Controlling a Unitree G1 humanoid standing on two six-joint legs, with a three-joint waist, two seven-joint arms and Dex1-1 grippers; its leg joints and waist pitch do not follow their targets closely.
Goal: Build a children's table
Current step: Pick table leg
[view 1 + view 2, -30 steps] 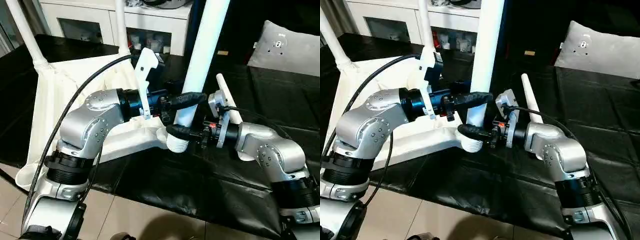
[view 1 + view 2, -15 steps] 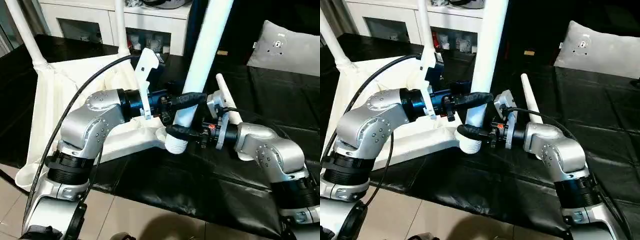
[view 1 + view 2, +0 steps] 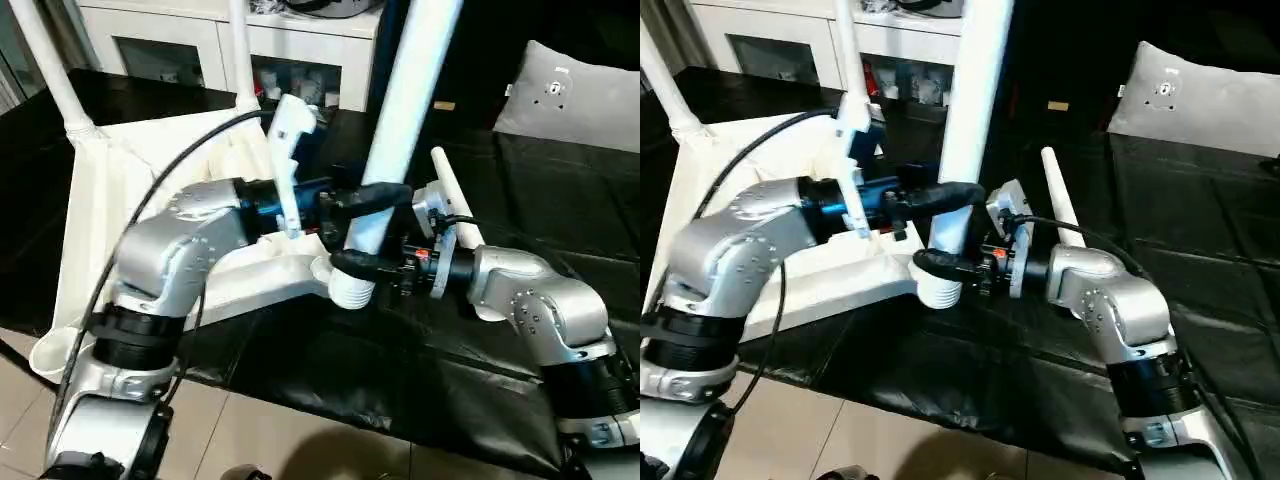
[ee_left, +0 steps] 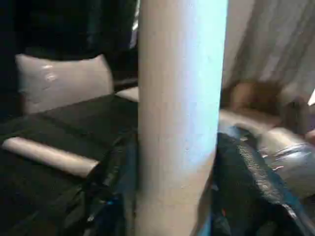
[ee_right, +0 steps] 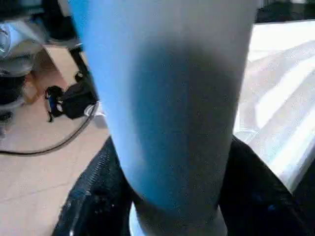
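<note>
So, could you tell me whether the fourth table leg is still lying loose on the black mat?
Yes, one white leg lies flat on the black mat, behind the right gripper.

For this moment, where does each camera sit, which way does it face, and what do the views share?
Left eye view: on the head, looking forward and down; silver forearms, left gripper and right gripper closed on the upright leg beside the upturned tabletop.
Right eye view: same scene, slightly offset; spare leg lies on the black sheet.
Left wrist view: along its fingers at the leg.
Right wrist view: along its fingers at the leg's lower end.
Shared: all four show that leg.
</note>
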